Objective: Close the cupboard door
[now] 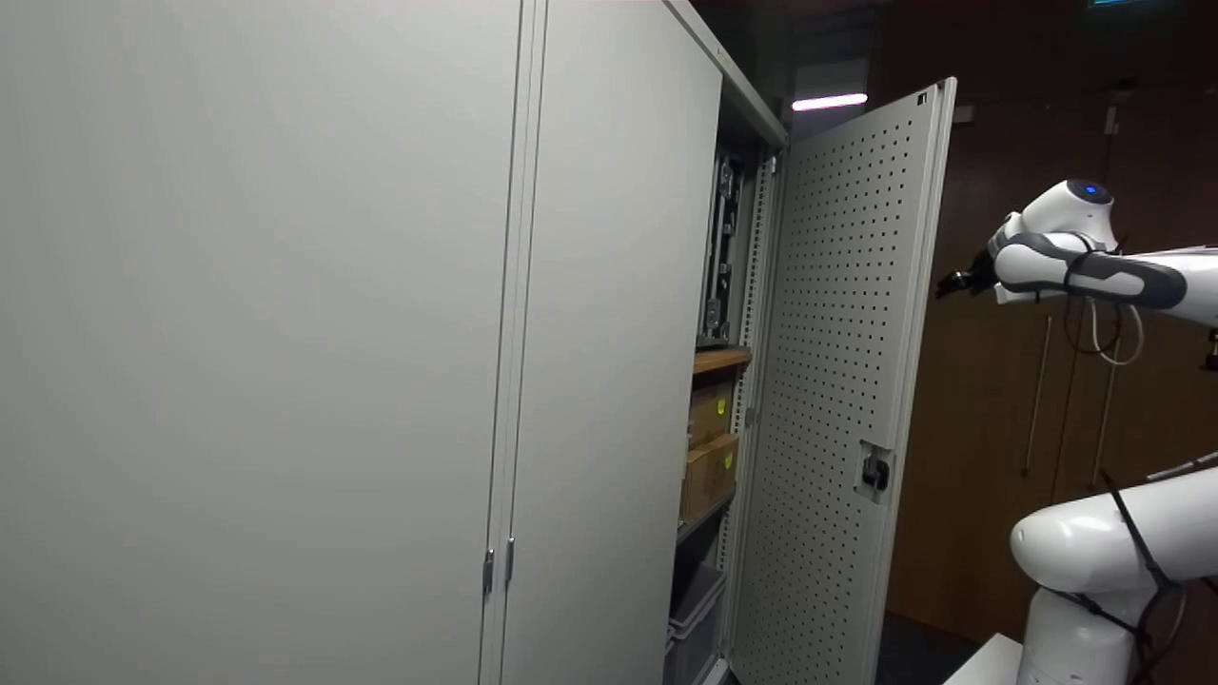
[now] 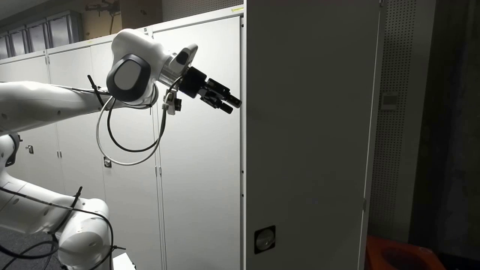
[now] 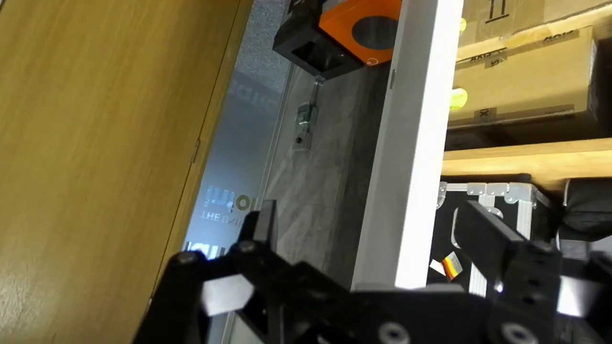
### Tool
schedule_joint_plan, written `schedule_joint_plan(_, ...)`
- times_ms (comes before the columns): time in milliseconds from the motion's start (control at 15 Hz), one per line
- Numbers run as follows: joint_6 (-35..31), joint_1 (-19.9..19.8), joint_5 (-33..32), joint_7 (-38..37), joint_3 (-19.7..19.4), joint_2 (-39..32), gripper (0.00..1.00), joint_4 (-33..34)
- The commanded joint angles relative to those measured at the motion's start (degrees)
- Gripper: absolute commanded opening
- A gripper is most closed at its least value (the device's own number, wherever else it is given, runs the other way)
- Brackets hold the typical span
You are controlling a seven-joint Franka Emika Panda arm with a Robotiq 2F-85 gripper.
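Note:
The cupboard door stands wide open in an exterior view, its perforated inner face showing, with a dark latch at mid-height. Its plain outer face shows in an exterior view, with a round knob. My gripper is close to the door's free edge, above latch height. Its fingertips appear just short of that edge. In the wrist view, my gripper has its fingers wide apart and empty; the door's edge appears between them. I cannot tell whether they touch the door.
Plain grey doors cover the rest of the cupboard. Inside stand cardboard boxes on shelves and a black case. Wooden doors stand behind the arm. An orange object is on the floor beyond the open door.

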State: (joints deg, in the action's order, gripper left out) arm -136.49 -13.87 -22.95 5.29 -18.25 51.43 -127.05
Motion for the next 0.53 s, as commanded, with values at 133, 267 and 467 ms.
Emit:
schedule_joint_plan(133,-4.9,3.5,4.2,5.5,-0.8,-4.5,1.00,4.2)
schedule_joint_plan(267,-6.6,4.9,6.0,6.6,-1.2,-5.6,1.00,4.8)
schedule_joint_plan(467,-8.7,7.0,8.8,8.4,-1.8,-7.2,1.00,5.1)
